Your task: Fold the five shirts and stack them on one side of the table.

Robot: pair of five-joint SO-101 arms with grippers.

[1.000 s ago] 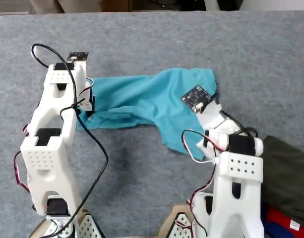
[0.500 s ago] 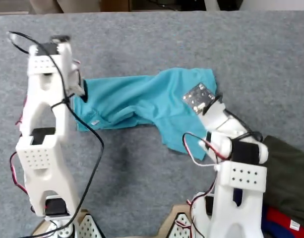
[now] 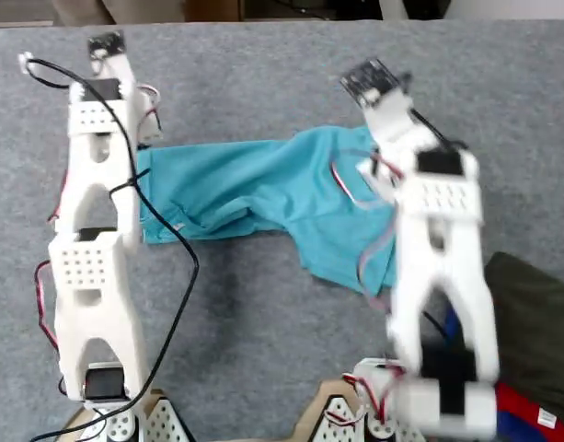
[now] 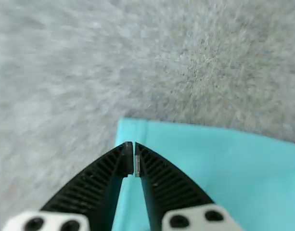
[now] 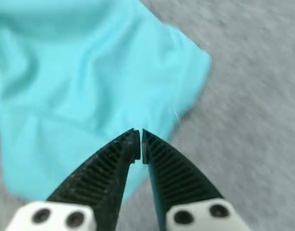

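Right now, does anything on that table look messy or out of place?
Yes: the teal shirt lies rumpled and crooked on the grey table, creased through its middle, not folded flat.

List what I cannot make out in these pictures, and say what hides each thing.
1. High view: the right arm lies over the right part of the teal shirt, so the shirt's outline there is hidden.
2. High view: the pile of shirts is cut off by the picture's edge and partly behind that arm, so they cannot be counted.
3. Left wrist view: the left gripper covers part of the shirt near its corner, so contact cannot be judged.
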